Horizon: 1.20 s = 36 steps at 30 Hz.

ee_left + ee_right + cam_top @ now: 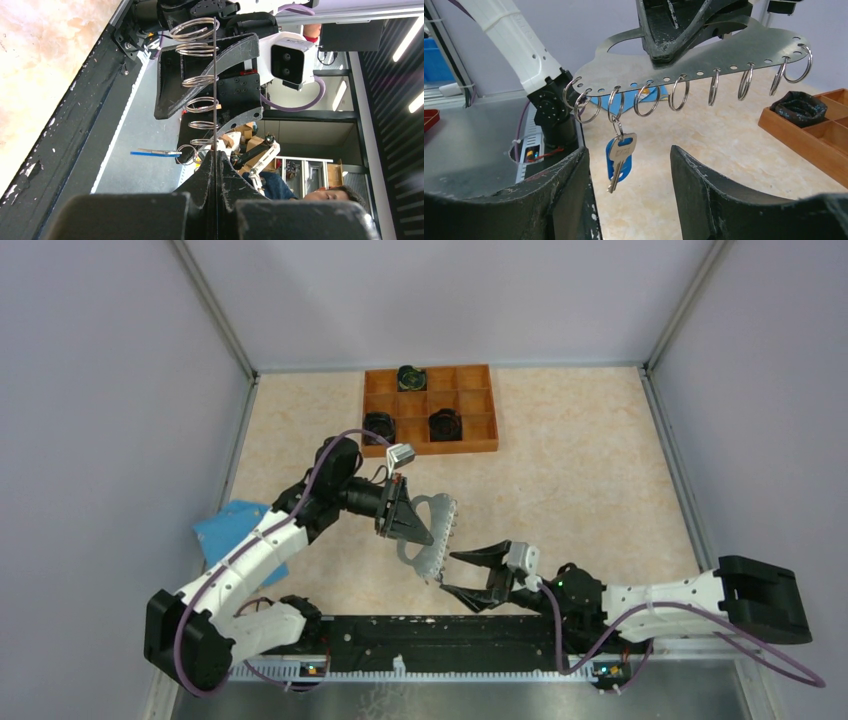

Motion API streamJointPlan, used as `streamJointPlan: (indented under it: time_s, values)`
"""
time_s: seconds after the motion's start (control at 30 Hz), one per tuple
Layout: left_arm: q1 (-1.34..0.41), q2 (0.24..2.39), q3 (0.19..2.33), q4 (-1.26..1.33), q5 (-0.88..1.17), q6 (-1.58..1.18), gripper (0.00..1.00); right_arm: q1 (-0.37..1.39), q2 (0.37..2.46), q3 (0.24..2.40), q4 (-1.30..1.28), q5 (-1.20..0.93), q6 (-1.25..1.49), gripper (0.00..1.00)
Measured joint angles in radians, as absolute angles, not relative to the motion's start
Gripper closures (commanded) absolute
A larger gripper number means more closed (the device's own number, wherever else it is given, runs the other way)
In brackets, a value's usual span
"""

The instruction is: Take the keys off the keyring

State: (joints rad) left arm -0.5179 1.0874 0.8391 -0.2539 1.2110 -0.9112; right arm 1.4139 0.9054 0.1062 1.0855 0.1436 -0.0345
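Clenched in the left gripper (405, 520): the keyring (704, 57), a flat grey metal plate, lifted clear of the table (560, 470) and held roughly level. Pinched at the plate's inner part, fingers shut tight on both faces. Seen edge-on as a thin dark line in the left wrist view.

Along the keyring's pierced rim, a row of wire rings (646, 100), each hanging through its own hole. On one ring close to an end of that row, a smaller link, and from it the key (620, 157): silver blade pointing down, blue tag behind it. Hanging free under the keyring's rim, touching nothing else.

Just beside the keyring's near end, the right gripper (448, 573), released, jaws spread wide. In the right wrist view, one dark finger to either side of the key, neither touching it, both lower than the keyring. Cannot tell how far in front of the fingertips the key hangs.

Beyond the keyring, at the table's far side, a wooden tray (480, 447) of square compartments, with round black objects (445, 424) in three of them. Left of the keyring, half hidden by the left arm, a blue packet (230, 525) on the table.
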Motion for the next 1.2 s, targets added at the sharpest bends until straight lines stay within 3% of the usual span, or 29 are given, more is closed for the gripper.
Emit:
streamJointPlan:
  time_s: [0.23,1.2]
  values:
    - [-0.518,1.073,0.834,-0.252,1.207,-0.92,1.0,1.414,0.912,0.107,1.086,0.12,0.002,0.49]
    - [-0.518,1.069,0.825,-0.233,1.189,-0.941,1.0,1.427,1.065,0.154,1.146,0.123,0.023,0.65]
